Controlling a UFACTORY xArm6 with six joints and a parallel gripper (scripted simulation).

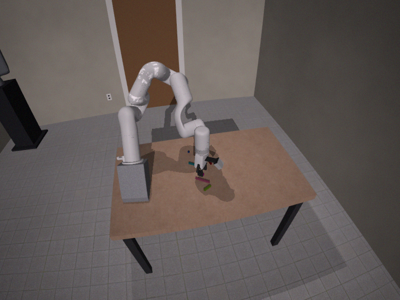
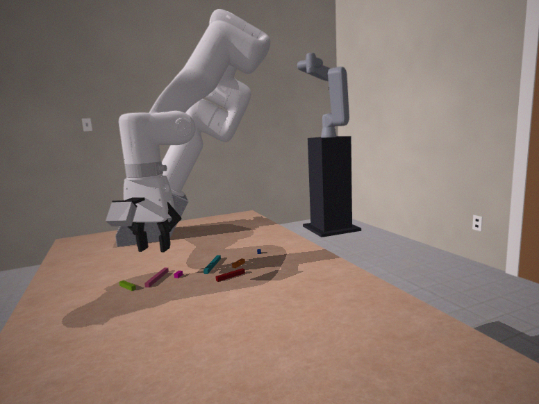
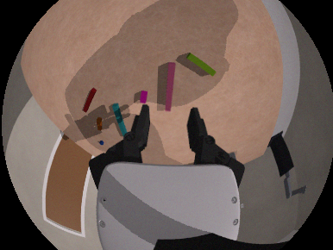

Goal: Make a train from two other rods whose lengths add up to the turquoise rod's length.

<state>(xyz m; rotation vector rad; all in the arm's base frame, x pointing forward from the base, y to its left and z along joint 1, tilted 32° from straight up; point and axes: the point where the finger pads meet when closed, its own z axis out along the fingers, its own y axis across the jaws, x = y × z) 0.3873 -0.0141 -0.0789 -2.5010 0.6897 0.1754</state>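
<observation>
Gripper [image 1: 200, 173] [image 2: 152, 248] [image 3: 169, 115] hangs above the table [image 1: 258, 180] [image 2: 304, 339] [image 3: 254, 112], fingers about half open, nothing btwn them. From where I stand by the exterior view, turquoise rod [image 2: 212, 264] [image 3: 119, 119] lies flat mid-table, orange rod [image 2: 238, 263] [image 3: 99, 123] just right of it, blue rod [image 2: 258, 251] [image 3: 101, 142] farther off, red rod [image 2: 230, 274] [image 3: 90, 100] on the near side. Left of turquoise: small magenta rod [image 2: 178, 274] [image 3: 143, 96], then pink rod [image 2: 156, 277] [image 3: 170, 86], w/ lime rod [image 2: 127, 284] [image 3: 201, 64] leftmost, angled differently from pink. All rods sit apart, no train made.
</observation>
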